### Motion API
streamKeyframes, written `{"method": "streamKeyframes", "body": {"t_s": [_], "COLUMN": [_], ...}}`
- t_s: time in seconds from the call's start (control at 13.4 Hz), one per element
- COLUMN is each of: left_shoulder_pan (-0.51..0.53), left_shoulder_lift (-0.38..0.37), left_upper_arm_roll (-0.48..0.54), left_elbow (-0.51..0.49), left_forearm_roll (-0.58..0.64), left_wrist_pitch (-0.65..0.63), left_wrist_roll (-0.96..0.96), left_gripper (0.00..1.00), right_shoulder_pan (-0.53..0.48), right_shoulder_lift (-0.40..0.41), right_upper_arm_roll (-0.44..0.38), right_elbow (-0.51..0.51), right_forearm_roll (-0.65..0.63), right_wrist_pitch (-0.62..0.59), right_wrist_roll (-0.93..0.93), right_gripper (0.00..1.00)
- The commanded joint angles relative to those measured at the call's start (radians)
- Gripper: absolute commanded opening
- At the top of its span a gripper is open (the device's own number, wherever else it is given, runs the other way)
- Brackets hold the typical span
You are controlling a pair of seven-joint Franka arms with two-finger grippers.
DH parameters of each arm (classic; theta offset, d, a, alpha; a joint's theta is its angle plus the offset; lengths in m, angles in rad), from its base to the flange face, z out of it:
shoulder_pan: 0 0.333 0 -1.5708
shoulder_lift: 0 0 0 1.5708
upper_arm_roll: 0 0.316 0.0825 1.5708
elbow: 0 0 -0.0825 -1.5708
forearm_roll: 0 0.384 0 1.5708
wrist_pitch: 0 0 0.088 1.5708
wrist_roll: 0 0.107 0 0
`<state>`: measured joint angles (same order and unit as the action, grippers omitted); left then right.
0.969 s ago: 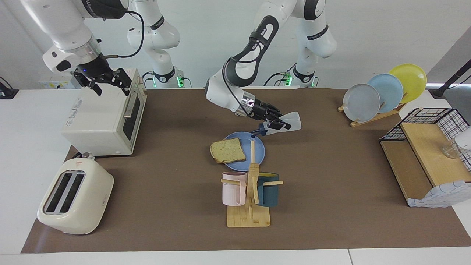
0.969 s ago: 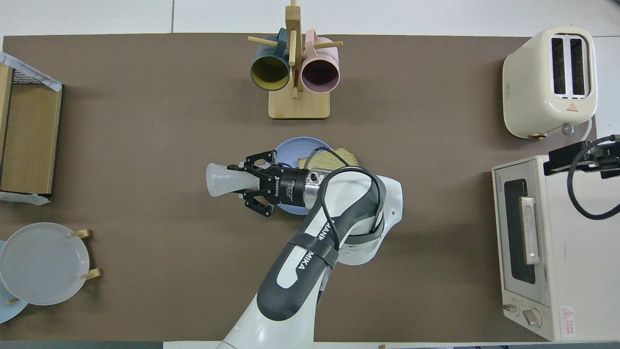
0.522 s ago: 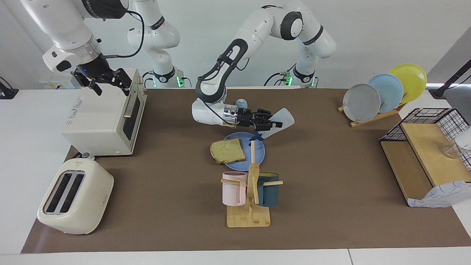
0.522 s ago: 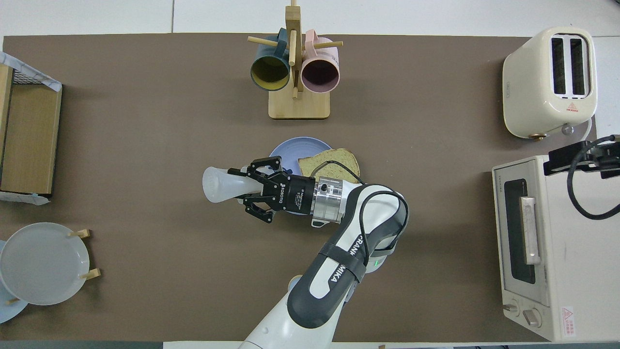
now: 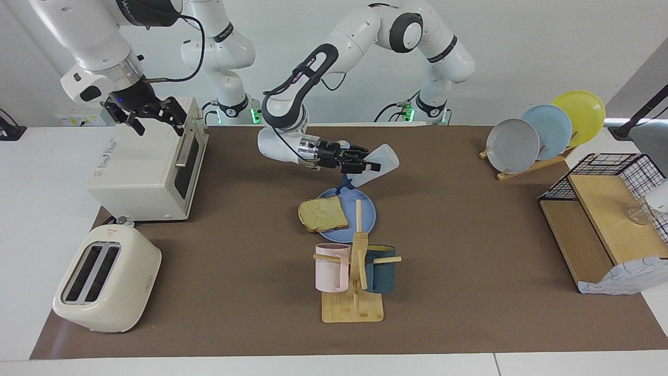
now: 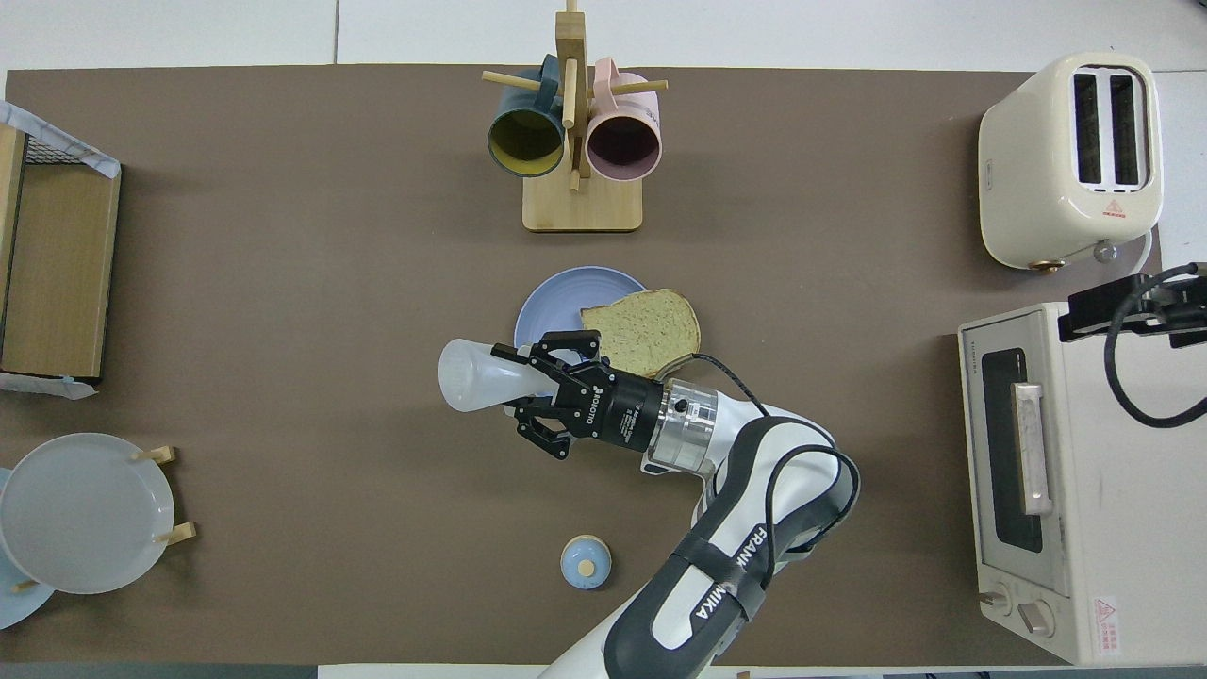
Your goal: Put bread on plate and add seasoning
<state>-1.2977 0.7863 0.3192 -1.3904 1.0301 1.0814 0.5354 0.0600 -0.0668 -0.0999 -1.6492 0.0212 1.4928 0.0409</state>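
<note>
**Desk:** Facing view — what runs under it?

**Photographer:** The left gripper (image 5: pixel 365 166) hangs clamped on the seasoning (image 5: pixel 377 162), tilted cap-down over the plate (image 5: pixel 366 222) at its edge nearer the robots. The bread (image 5: pixel 323 214) sits half off the plate, toward the right arm's end. The right gripper (image 5: pixel 152 116) waits with jaws apart above the toaster oven (image 5: pixel 141 172).

**Desk:** The risk?

**Photographer:** The cap points at bare plate, so I'd guess a squeeze misses the bread.

**Desk:** Overhead view?

**Photographer:** Same grip — the bottle's body juts past the plate's rim. The mug rack (image 6: pixel 581 203) stands farther out, a small blue-lidded jar (image 6: pixel 586 563) nearer the robots. A loose hold could drop the bottle onto the plate.
</note>
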Motion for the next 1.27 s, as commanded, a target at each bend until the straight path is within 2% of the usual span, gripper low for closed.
{"method": "streamKeyframes", "body": {"t_s": [0.0,0.22,0.37,0.97,1.19], "left_shoulder_pan": [0.031,0.11,0.112,-0.021,-0.006], "left_shoulder_lift": [-0.004,-0.002,-0.006,-0.024,-0.022], "left_upper_arm_roll": [0.012,0.012,0.012,0.004,0.006], "left_elbow": [-0.042,-0.061,-0.068,-0.068,-0.068], "left_forearm_roll": [0.068,0.123,0.125,0.07,0.07], "left_wrist_pitch": [0.012,0.067,0.083,0.022,0.034], "left_wrist_roll": [0.008,0.008,0.008,0.011,0.011], "left_gripper": [0.0,0.0,0.0,0.0,0.0], "right_shoulder_pan": [-0.008,-0.008,-0.008,-0.008,-0.008], "right_shoulder_lift": [-0.004,-0.004,-0.004,-0.004,-0.004], "right_upper_arm_roll": [0.006,0.006,0.006,0.006,0.006], "right_elbow": [-0.006,-0.006,-0.006,-0.006,-0.006], "right_forearm_roll": [0.002,0.002,0.002,0.002,0.002], "right_wrist_pitch": [0.003,0.003,0.003,0.004,0.003], "right_wrist_roll": [-0.019,-0.019,-0.021,-0.021,-0.019], "right_gripper": [1.0,1.0,1.0,1.0,1.0]}}
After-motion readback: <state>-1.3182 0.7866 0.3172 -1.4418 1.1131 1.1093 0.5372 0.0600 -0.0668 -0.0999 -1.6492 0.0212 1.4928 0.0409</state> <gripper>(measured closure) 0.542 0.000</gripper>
